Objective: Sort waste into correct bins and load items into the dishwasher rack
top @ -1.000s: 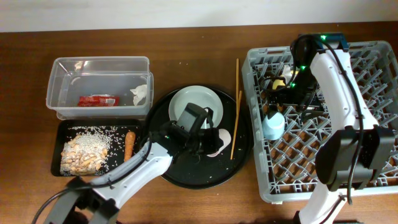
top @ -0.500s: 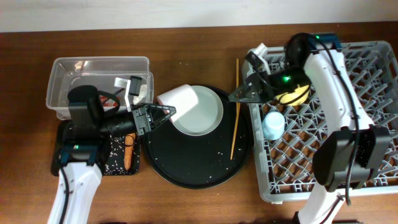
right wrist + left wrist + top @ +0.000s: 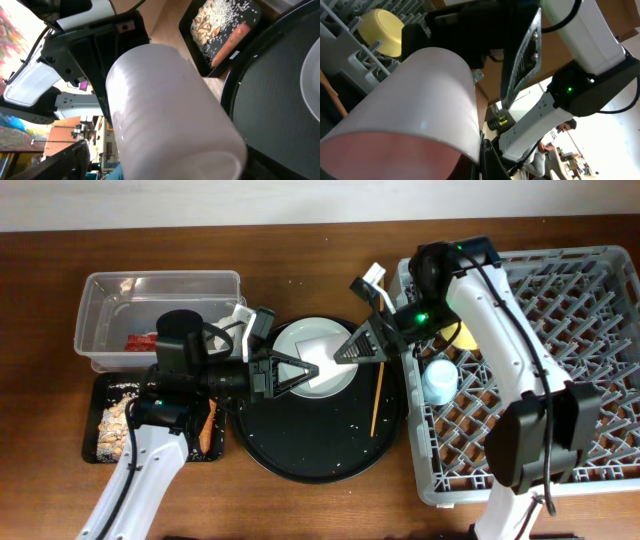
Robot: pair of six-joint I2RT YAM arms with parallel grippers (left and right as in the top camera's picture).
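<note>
My left gripper (image 3: 298,370) is shut on the pale pink cup (image 3: 316,352) and holds it on its side above the grey-white plate (image 3: 335,375). In the left wrist view the cup (image 3: 415,110) fills the lower left of the frame, with one finger (image 3: 487,160) inside its rim. My right gripper (image 3: 348,350) is open with its fingers around the cup's base (image 3: 175,115). The light blue cup (image 3: 438,380) and the yellow bowl (image 3: 463,335) sit in the grey dishwasher rack (image 3: 570,410). A chopstick (image 3: 377,400) lies on the round black tray (image 3: 310,460).
The clear tub (image 3: 110,305) holds the red wrapper (image 3: 138,340). The shallow black tray (image 3: 92,445) holds food scraps (image 3: 112,425) and the carrot (image 3: 205,428); they also show in the right wrist view (image 3: 220,20). My left arm crosses over both bins.
My left gripper has carried the pink cup right, over the plate. My right gripper has moved left and now surrounds the cup's base.
</note>
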